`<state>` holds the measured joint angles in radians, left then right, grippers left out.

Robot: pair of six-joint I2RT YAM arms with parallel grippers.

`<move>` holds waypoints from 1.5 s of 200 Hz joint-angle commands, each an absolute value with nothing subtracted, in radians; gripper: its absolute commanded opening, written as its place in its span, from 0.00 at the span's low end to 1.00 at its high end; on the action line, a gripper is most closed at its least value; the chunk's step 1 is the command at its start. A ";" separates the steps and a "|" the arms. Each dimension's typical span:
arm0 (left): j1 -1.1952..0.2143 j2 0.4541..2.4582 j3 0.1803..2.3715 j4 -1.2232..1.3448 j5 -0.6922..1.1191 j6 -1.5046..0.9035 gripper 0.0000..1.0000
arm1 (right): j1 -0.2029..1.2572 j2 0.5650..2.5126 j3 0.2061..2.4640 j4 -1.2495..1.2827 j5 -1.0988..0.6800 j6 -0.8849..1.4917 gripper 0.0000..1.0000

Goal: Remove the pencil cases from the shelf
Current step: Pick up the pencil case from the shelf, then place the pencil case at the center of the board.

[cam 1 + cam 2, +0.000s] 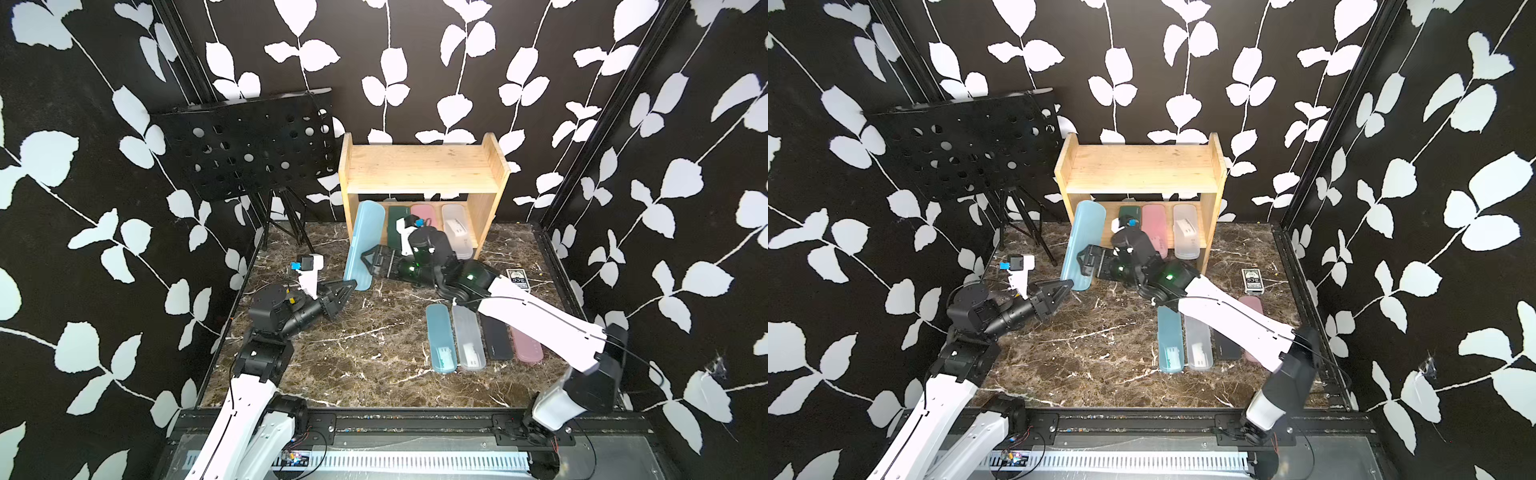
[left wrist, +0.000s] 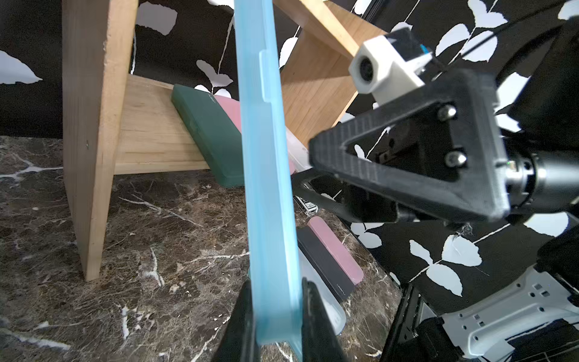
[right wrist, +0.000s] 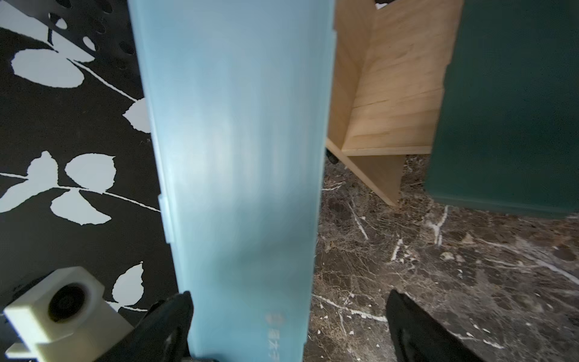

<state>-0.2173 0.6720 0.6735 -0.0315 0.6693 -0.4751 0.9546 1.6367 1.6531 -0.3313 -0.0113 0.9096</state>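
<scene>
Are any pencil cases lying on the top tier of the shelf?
No, in a top view the shelf shows bare wood on its top board, while the dark green case, pink case and clear case lie on the lower tier.

Overhead pair facing shelf [image 1: 419, 166], wrist views near blue case [image 2: 266, 188]

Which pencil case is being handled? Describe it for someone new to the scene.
Find the wooden shelf at the back of the marble table. In front of its lower tier's left end a light blue pencil case reaches forward. Unlike the dark green case beside it, it is slanted, its near end pinched by the left claw.
</scene>
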 commanded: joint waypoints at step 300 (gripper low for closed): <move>-0.222 0.719 0.650 0.017 0.431 -0.494 0.99 | 1.079 1.635 1.353 -0.745 0.082 0.912 0.75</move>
<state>-0.2218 0.7189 0.6518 -0.0296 0.4259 -0.4919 1.0809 1.5871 1.3655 -0.7963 0.0765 0.8921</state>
